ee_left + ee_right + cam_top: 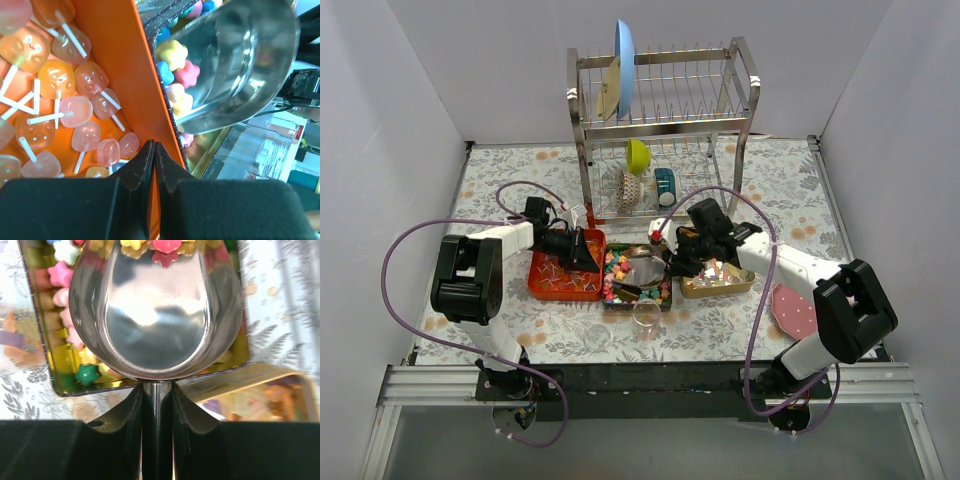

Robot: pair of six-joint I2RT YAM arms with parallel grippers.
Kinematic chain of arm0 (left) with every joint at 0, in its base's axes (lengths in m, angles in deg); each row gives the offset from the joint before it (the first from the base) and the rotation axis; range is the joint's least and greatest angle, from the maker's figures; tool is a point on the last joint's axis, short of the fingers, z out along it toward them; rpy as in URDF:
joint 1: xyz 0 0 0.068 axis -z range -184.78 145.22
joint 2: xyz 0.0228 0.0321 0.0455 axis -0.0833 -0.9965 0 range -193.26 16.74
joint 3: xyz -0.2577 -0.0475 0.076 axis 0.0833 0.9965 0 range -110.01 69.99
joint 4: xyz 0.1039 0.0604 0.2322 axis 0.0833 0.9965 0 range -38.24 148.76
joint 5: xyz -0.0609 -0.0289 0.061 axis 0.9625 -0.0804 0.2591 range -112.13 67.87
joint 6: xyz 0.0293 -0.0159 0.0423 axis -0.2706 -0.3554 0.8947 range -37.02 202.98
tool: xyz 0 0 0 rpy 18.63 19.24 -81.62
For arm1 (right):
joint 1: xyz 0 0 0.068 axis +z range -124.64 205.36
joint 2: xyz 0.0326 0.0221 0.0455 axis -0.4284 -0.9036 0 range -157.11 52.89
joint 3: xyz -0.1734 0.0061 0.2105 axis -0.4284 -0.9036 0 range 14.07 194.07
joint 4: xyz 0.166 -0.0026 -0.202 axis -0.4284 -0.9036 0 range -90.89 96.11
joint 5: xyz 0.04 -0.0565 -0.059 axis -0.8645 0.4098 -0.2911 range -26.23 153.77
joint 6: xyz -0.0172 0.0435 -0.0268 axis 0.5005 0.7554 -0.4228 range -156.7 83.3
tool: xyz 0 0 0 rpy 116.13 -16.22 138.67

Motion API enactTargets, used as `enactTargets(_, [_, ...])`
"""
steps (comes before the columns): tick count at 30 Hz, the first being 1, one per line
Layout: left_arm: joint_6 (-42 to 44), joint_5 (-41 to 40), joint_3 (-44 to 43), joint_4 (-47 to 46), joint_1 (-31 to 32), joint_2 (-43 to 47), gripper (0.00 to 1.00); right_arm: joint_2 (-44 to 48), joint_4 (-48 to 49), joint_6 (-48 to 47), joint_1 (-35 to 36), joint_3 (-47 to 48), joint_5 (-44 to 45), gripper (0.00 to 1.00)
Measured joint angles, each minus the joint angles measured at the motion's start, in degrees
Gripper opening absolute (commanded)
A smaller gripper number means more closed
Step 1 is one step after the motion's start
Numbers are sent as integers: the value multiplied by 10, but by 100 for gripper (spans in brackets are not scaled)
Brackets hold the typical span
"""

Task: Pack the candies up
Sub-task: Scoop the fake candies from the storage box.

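The candies (pixel 616 272) are tiny star-shaped lumps in mixed bright colours, lying in a dark gold-lined tray (pixel 608 301) at the table's middle. My right gripper (pixel 677 265) is shut on the handle of a metal scoop (pixel 646 270), whose bowl lies in that tray. In the right wrist view the gripper (pixel 158 390) clamps the handle, the scoop bowl (pixel 157 315) is mostly bare, and a few candies (pixel 165 247) sit at its far lip. My left gripper (pixel 588 252) is shut and empty by the right wall of the orange tray (pixel 542 285); the left wrist view shows its fingers (pixel 142 160) closed together in front of that wall (pixel 125 75).
The orange tray holds several pale lollipops (pixel 75 115). A small clear glass (pixel 646 315) stands just in front of the candy tray. A gold tin (pixel 718 282) lies to its right, a pink plate (pixel 795 310) further right. A dish rack (pixel 665 130) stands behind.
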Motion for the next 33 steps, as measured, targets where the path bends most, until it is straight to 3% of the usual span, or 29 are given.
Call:
enactTargets(2, [0, 0, -1, -3, 0, 0, 3, -15, -38, -27, 0, 42, 12, 2])
enactTargets(7, [-1, 0, -1, -12, 0, 0, 4, -51, -125, -88, 0, 128, 16, 17])
enactTargets(17, [-14, 10, 4, -34, 0, 0, 5, -102, -231, -149, 3, 154, 37, 15])
enactTargets(21, [-26, 18, 12, -50, 0, 0, 5, -116, -272, -160, 4, 188, 57, 34])
enactTargets(24, [-35, 22, 19, -65, 0, 1, 5, -123, -288, -161, 4, 208, 72, 41])
enactTargets(33, [-51, 30, 36, -90, -1, 4, 5, -132, -306, -161, 4, 210, 94, 46])
